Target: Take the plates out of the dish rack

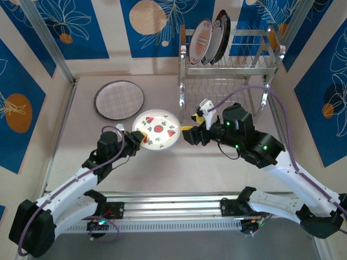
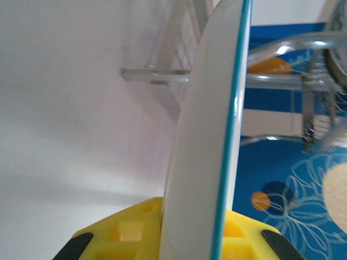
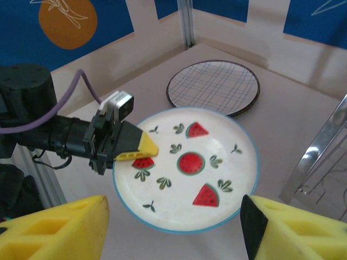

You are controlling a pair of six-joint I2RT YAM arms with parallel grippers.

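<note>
A white plate with red fruit slices and a teal rim (image 1: 158, 129) is held in the air above mid-table. My left gripper (image 1: 140, 137) is shut on its left rim. In the left wrist view the plate (image 2: 206, 135) runs edge-on between the yellow fingers (image 2: 130, 230). My right gripper (image 1: 194, 123) stands open just right of the plate. In the right wrist view its fingers (image 3: 54, 227) straddle the plate's (image 3: 187, 168) near edge without touching it. The chrome dish rack (image 1: 230, 70) stands at the back right, with upright plates (image 1: 209, 39) at the left end of its upper tier.
A plaid grid plate (image 1: 119, 99) lies flat on the table behind and left of the fruit plate, also seen as the plaid plate (image 3: 213, 86) in the right wrist view. A rack leg (image 3: 320, 146) rises close to my right gripper. Blue patterned walls enclose the table.
</note>
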